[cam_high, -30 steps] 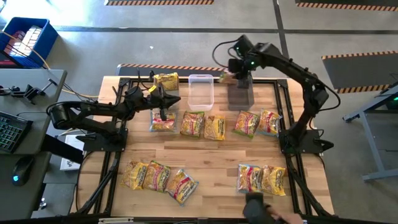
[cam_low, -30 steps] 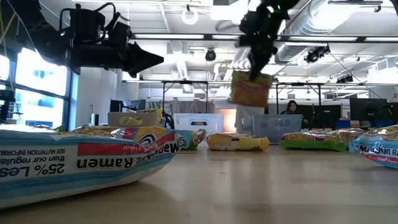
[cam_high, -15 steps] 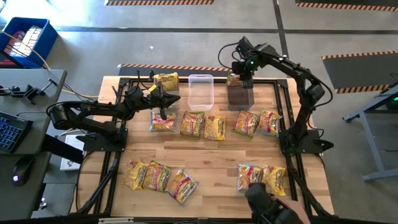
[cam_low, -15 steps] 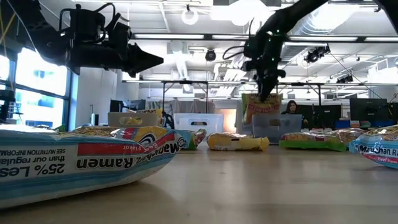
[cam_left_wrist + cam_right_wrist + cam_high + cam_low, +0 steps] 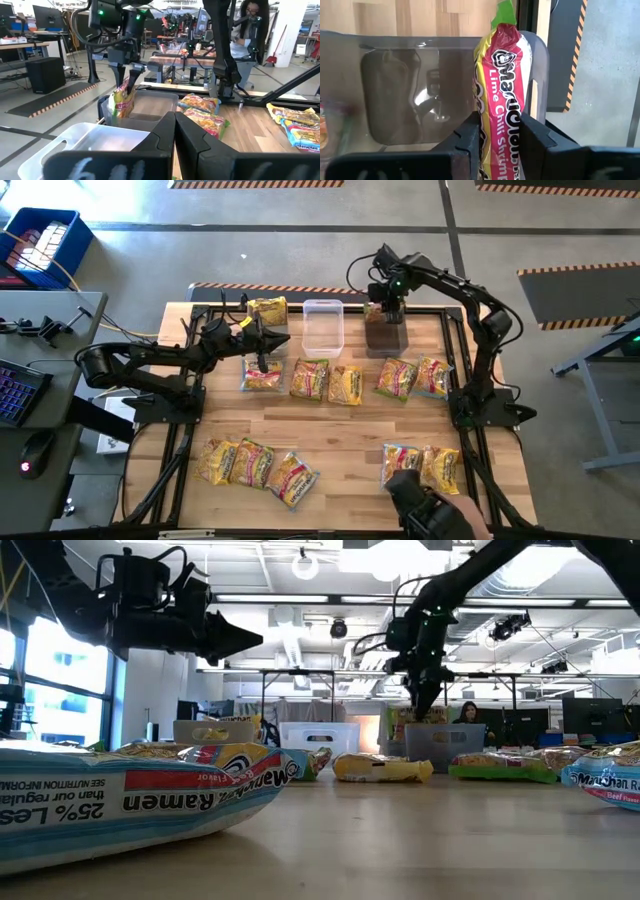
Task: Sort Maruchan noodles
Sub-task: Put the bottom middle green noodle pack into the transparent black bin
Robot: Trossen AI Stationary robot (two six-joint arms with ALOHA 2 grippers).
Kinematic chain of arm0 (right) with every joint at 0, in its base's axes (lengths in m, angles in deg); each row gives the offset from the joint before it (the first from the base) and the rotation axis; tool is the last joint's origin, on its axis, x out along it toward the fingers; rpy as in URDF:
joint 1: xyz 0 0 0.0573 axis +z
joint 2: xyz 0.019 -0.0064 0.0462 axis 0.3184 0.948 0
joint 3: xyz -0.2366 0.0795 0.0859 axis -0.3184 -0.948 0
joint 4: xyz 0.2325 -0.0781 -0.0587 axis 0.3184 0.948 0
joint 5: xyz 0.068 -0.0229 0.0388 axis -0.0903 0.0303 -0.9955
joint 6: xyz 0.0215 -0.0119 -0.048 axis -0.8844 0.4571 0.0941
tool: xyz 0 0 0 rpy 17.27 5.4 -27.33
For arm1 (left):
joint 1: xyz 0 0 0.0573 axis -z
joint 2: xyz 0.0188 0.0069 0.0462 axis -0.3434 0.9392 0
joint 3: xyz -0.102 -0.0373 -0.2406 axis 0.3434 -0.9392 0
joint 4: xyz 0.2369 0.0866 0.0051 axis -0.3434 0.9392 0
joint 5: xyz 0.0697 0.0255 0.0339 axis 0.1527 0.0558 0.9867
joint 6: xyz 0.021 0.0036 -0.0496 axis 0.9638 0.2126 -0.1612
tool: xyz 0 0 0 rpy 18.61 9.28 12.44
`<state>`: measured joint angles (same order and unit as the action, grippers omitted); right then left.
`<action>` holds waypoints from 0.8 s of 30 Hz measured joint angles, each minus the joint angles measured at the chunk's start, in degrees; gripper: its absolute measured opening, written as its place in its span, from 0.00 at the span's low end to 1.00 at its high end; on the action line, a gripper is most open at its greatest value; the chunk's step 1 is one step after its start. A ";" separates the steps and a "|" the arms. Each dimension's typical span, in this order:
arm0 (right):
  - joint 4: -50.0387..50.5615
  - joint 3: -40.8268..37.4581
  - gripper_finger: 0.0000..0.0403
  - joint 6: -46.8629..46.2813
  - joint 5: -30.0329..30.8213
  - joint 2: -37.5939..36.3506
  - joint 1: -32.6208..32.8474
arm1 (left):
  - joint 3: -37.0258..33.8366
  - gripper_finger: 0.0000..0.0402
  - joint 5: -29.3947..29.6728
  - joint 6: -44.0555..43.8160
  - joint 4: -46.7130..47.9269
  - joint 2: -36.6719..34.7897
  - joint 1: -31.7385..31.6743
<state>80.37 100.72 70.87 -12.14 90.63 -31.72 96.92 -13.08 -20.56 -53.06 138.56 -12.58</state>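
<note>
We hold one noodle packet [image 5: 501, 85] in the right gripper [image 5: 385, 308] jaws over the dark bin [image 5: 386, 337]; left gripper [image 5: 268, 340] jaws closed, empty; most packets remain on the tabletop [image 5: 340, 435].

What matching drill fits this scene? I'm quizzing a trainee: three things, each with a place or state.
Things:
1. right claw
2. left claw
3. clear bin

Places or states:
A. shut, holding nothing, above the table's left side
B. standing between a yellow packet and the dark bin
C. gripping a lime packet over the dark bin

Pairs: 1-C, 2-A, 3-B
</note>
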 joint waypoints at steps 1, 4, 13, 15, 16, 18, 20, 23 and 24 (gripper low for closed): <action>-0.25 0.00 0.20 0.09 0.08 0.32 0.00 | 0.00 0.00 0.00 -0.09 -0.02 0.00 0.00; -0.66 0.00 0.20 0.25 0.45 1.29 0.00 | 0.00 0.00 0.02 -0.10 -0.02 0.00 0.00; -2.14 0.00 0.20 -0.02 1.14 1.81 0.02 | 0.00 0.00 0.02 -0.11 -0.01 0.00 0.00; -2.13 0.00 0.21 -0.46 1.63 1.81 0.02 | 0.00 0.00 0.02 -0.11 0.00 0.00 0.00; -2.22 0.00 0.21 -1.03 1.94 1.81 0.02 | 0.00 0.00 0.02 -0.11 0.00 0.00 0.00; -2.51 0.00 0.23 -1.68 2.89 1.81 0.08 | 0.00 0.00 0.02 -0.11 0.02 0.00 0.00; -2.59 0.00 0.26 -1.71 3.83 1.81 0.13 | 0.00 0.00 0.02 -0.11 0.19 0.00 0.00; -3.49 0.00 0.32 -2.66 4.70 1.81 0.20 | 0.00 0.00 0.02 -0.11 0.63 0.00 0.00; -4.02 0.00 0.35 -3.28 4.75 1.81 0.20 | 0.00 0.00 0.02 -0.12 0.79 0.00 0.00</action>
<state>76.35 100.72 67.59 -7.39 92.44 -31.52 96.92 -13.06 -20.67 -52.27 138.56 -12.58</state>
